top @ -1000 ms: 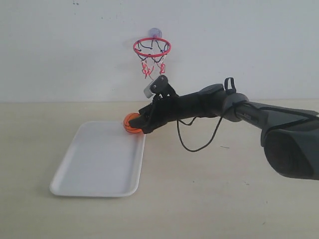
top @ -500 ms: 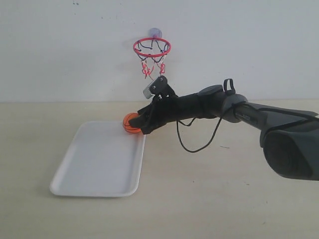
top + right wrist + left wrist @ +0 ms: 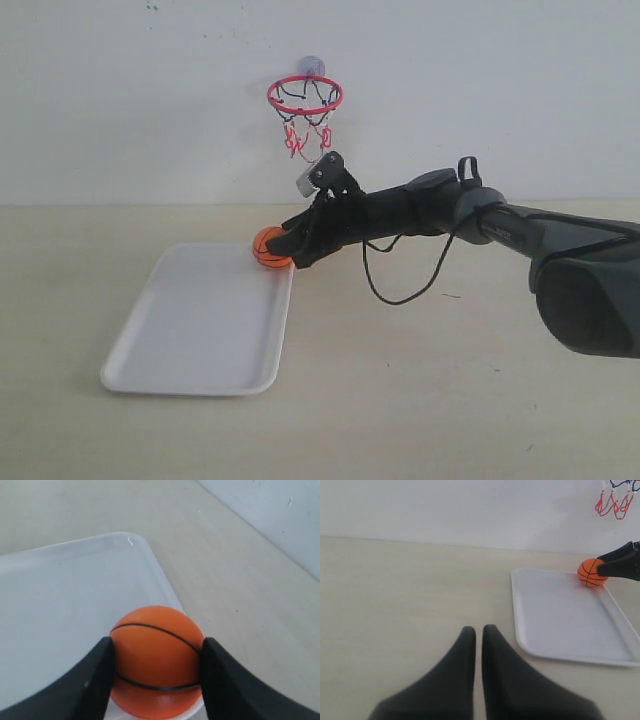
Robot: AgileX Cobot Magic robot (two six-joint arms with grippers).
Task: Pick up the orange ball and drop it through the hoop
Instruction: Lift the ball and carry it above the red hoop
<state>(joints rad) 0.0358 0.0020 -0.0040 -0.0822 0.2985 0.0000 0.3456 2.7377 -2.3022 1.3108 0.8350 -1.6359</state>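
The orange ball with thin black seams is at the far right corner of the white tray. My right gripper is shut on it, one finger pressed on each side. The hoop, a red ring with a black-and-red net under a clear suction cup, is fixed to the wall above and slightly right of the ball. Its net shows in the left wrist view. My left gripper is shut on nothing over the bare table, well away from the tray.
The white tray holds nothing else. A black cable loops down from the right arm toward the tabletop. The white wall stands close behind the tray.
My right gripper has closed on the ball and moved it a little to the right. The left gripper has not moved.
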